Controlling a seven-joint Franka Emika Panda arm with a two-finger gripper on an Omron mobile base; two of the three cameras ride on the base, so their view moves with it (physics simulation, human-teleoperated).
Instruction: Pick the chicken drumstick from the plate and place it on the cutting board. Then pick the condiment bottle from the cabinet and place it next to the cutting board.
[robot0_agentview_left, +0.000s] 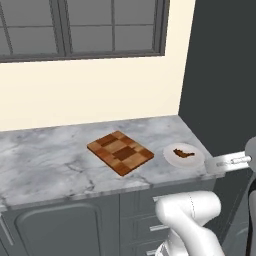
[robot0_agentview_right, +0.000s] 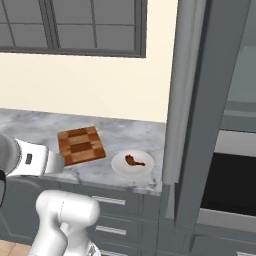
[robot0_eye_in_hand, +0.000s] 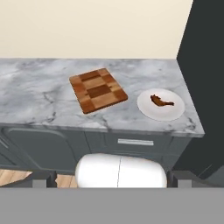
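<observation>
We see the drumstick (robot0_eye_in_hand: 161, 102) lying on the white plate (robot0_eye_in_hand: 147, 110), ahead of our tool (robot0_eye_in_hand: 112, 178) and off to its right. The checkered cutting board (robot0_eye_in_hand: 98, 89) sits just left of the plate on the marble desk (robot0_eye_in_hand: 35, 94). Our tool hangs back from the desk, spread wide and holding nothing.

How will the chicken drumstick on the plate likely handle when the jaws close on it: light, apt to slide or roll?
The chicken drumstick looks small and thin beside its plate, so probably light. It lies flat, so rolling seems unlikely, but it may skid on the smooth plate.
</observation>
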